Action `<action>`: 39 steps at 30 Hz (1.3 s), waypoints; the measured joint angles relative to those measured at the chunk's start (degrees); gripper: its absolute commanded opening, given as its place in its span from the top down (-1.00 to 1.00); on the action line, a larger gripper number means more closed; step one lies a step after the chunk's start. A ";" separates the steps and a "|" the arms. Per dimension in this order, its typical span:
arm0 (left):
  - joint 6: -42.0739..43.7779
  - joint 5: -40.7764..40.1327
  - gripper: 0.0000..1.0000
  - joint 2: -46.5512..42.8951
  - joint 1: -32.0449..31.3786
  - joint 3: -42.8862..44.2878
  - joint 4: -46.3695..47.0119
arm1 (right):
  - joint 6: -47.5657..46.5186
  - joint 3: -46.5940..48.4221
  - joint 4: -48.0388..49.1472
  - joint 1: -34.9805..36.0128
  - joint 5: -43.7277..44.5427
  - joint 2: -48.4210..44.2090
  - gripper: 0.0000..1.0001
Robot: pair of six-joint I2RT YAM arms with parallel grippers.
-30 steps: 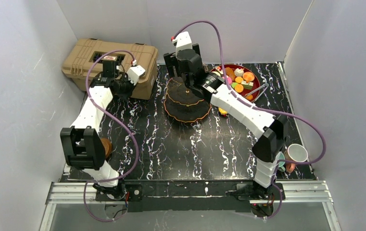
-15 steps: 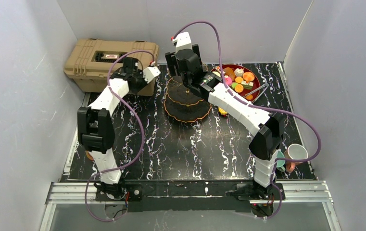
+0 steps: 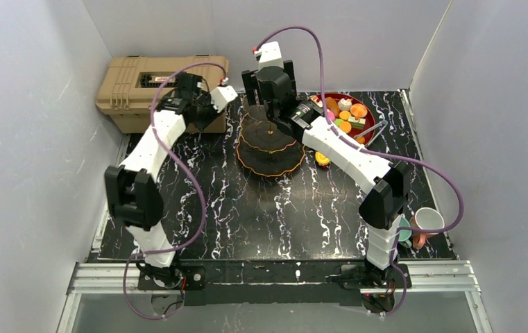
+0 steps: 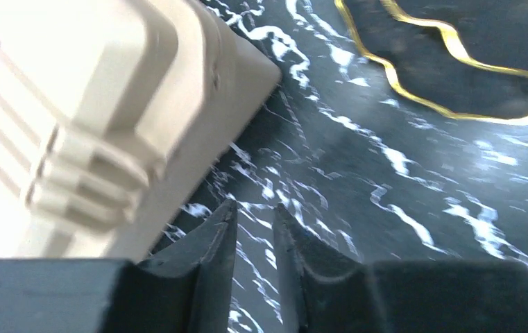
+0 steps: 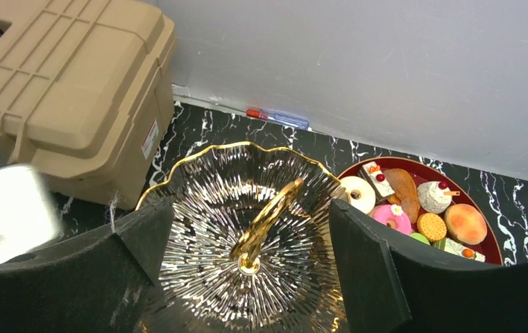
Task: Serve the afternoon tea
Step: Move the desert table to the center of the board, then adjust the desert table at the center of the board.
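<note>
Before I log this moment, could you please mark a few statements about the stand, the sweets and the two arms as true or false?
1. The right gripper has its jaws open above the top tier of the stand. True.
2. Sweets already lie on the stand. False: the tiers in view are bare, and the sweets lie in the red dish.
3. The left gripper holds a saucer. False: nothing is between its jaws.
4. The tan case is shut. True.
</note>
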 measured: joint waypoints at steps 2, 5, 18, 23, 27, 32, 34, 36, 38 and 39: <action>-2.40 2.32 0.09 -5.57 0.42 -1.25 -3.82 | 0.59 0.35 -0.07 0.00 0.61 0.00 -0.83; -6.40 6.38 -0.19 -15.34 0.83 -3.08 -8.63 | 1.22 1.70 -0.92 0.00 0.85 0.09 -0.74; -19.26 12.72 -0.89 -32.68 3.28 -12.37 -19.04 | -0.57 6.03 -3.02 0.00 3.67 2.82 0.29; -21.40 12.70 -0.88 -33.35 3.72 -13.20 -19.45 | -1.86 6.73 -2.97 0.00 4.72 3.08 0.97; -22.10 12.68 -0.88 -34.45 3.74 -13.60 -19.63 | -1.31 6.71 -2.69 0.04 3.76 3.10 0.97; -22.88 12.46 -0.86 -35.58 3.76 -13.60 -19.63 | -0.76 6.93 -2.69 0.70 2.89 3.08 0.97; -23.50 12.37 -0.85 -35.80 3.76 -13.60 -19.61 | -0.76 7.89 -3.69 1.53 2.43 3.08 0.97; -24.30 12.22 -0.85 -36.17 3.76 -14.08 -19.17 | -1.03 9.64 -5.90 3.15 2.14 3.15 0.97; -25.24 11.85 -0.85 -36.85 3.76 -15.10 -18.69 | -2.12 11.56 -7.28 5.35 2.40 3.26 0.97; -25.70 11.43 -0.85 -37.29 3.76 -15.76 -18.45 | -2.62 12.35 -7.54 6.69 2.82 3.26 0.97</action>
